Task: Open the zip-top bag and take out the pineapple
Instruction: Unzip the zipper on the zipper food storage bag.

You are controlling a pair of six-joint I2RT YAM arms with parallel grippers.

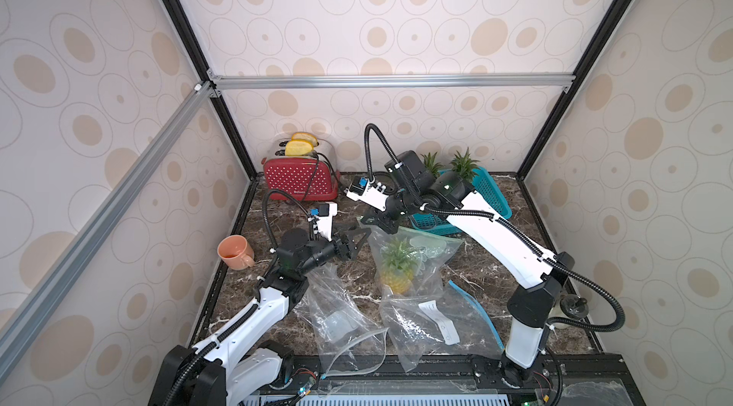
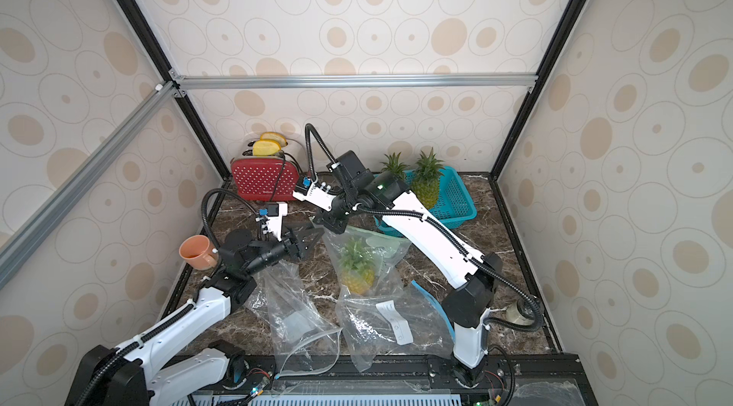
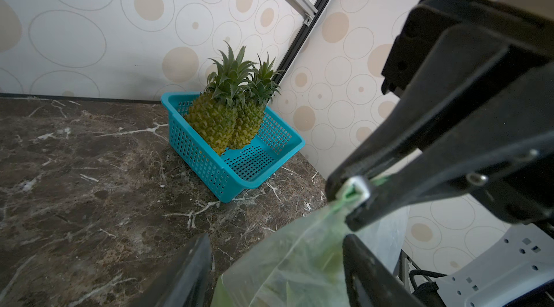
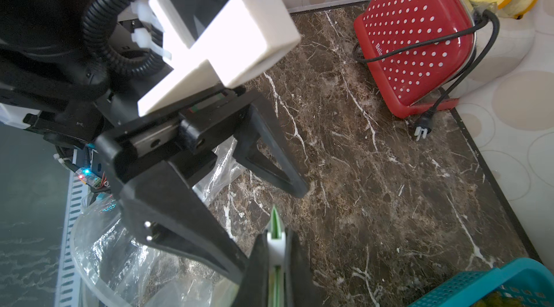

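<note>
— What do I have at the back of the marble table (image 1: pixel 476 265)?
— I see a red toaster (image 1: pixel 299 182) with two yellow slices (image 1: pixel 301 144) in the left corner. At right, a teal basket (image 1: pixel 492 194) holds two pineapples (image 3: pixel 212 119) side by side.
— And the orange mug (image 1: pixel 235 251)?
— By the left wall.

Tabletop (image 1: pixel 484 273), seen from the front: zip-top bag (image 1: pixel 416 253) at ctr w/ pineapple (image 1: pixel 398 271) inside. Toaster (image 1: pixel 299 180) at back L; mug (image 1: pixel 235 251) by L edge, fwd of it. Basket (image 1: pixel 494 194) at back R, behind the bag, w/ two more pineapples (image 2: pixel 426 186) in it. Spare bags (image 1: pixel 341 316) lie up front, side by side.
</note>
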